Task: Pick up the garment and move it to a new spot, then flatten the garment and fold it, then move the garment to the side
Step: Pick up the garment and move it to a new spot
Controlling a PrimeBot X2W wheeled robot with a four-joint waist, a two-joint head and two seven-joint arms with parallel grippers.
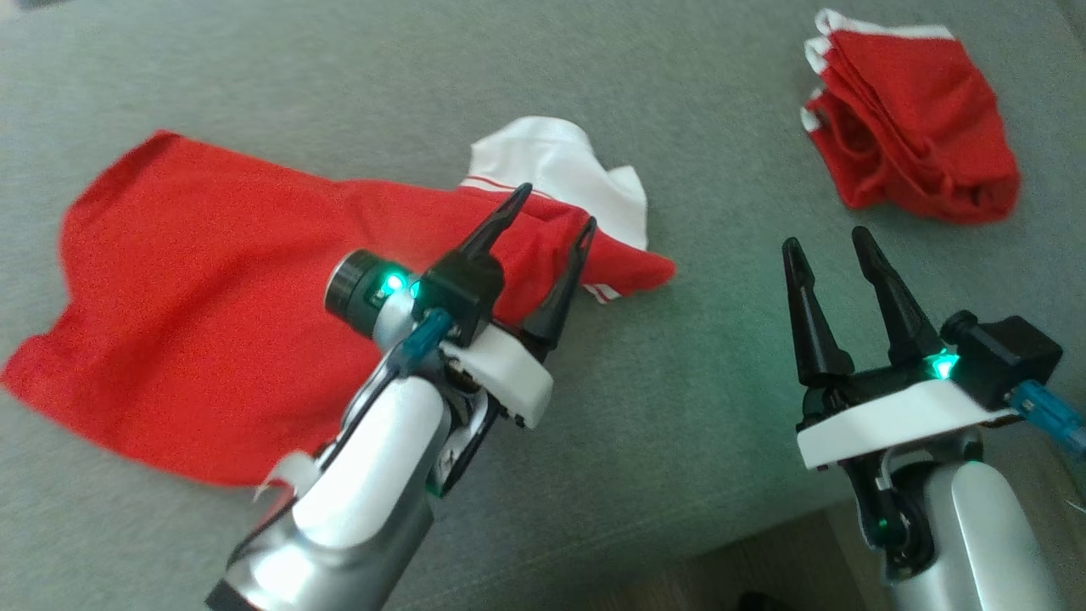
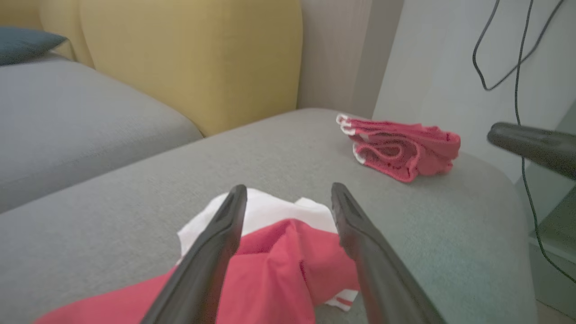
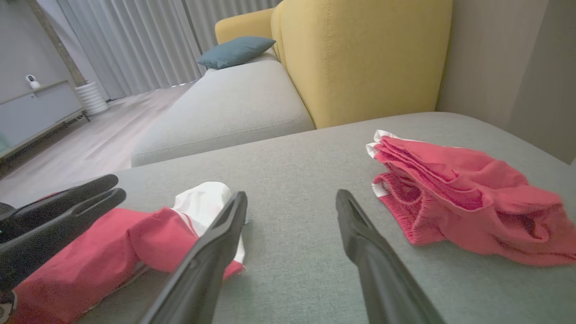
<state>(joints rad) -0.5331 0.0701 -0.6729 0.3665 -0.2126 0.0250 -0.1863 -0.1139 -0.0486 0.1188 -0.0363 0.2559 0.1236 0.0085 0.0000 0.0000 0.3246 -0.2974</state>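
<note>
The garment point(image 1: 212, 280) is a red shirt with a white sleeve, lying spread out but rumpled on the grey sofa cushion point(image 1: 696, 407). Its white sleeve end point(image 1: 560, 161) is bunched up at the right. My left gripper point(image 1: 554, 209) hovers over that bunched end, open, with its fingers apart and nothing pinched between them. In the left wrist view the garment point(image 2: 274, 270) lies under the left gripper point(image 2: 289, 189). My right gripper point(image 1: 827, 240) stands open over bare cushion to the garment's right. The right wrist view shows the garment point(image 3: 90, 256) left of the right gripper point(image 3: 292, 195).
A second red garment point(image 1: 916, 119), folded and bunched, lies at the cushion's far right corner. A yellow backrest point(image 3: 364, 54) rises behind the cushion. The cushion's front edge point(image 1: 721, 530) runs close to my arms. A blue pillow point(image 3: 236, 50) lies on the far seat.
</note>
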